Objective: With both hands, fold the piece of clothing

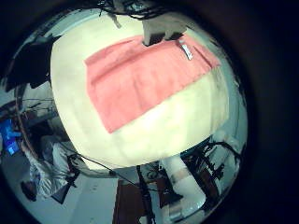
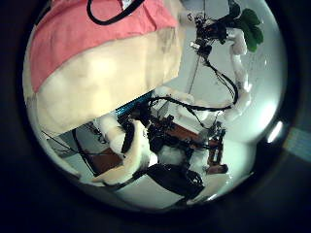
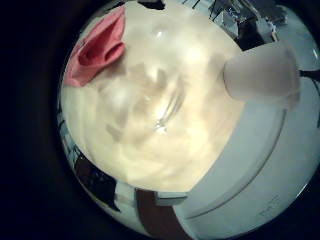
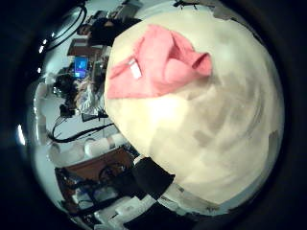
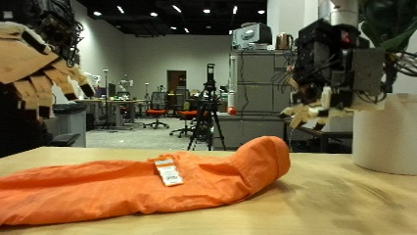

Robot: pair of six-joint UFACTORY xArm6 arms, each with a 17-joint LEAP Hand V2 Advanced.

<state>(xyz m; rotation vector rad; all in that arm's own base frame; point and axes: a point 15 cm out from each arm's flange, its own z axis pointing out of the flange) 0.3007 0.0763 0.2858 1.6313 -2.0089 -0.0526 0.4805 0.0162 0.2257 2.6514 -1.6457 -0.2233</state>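
Both hands are up in the air: left hand (image 5: 36, 61) with fingers loose and spread, right hand (image 5: 317, 90) relaxed too, each grasping nothing. Below them the orange garment (image 5: 157, 179) lies stretched along the table (image 5: 326, 201), its white tag (image 5: 169, 173) showing.

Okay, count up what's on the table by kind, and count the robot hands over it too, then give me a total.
Orange clothing, lying flat on the table: 1
White tags on the clothing: 1
White cylindrical containers, standing at the table's edge near the right robot hand: 1
Robot hands, left and right, both raised above the table with nothing held: 2
Total: 5
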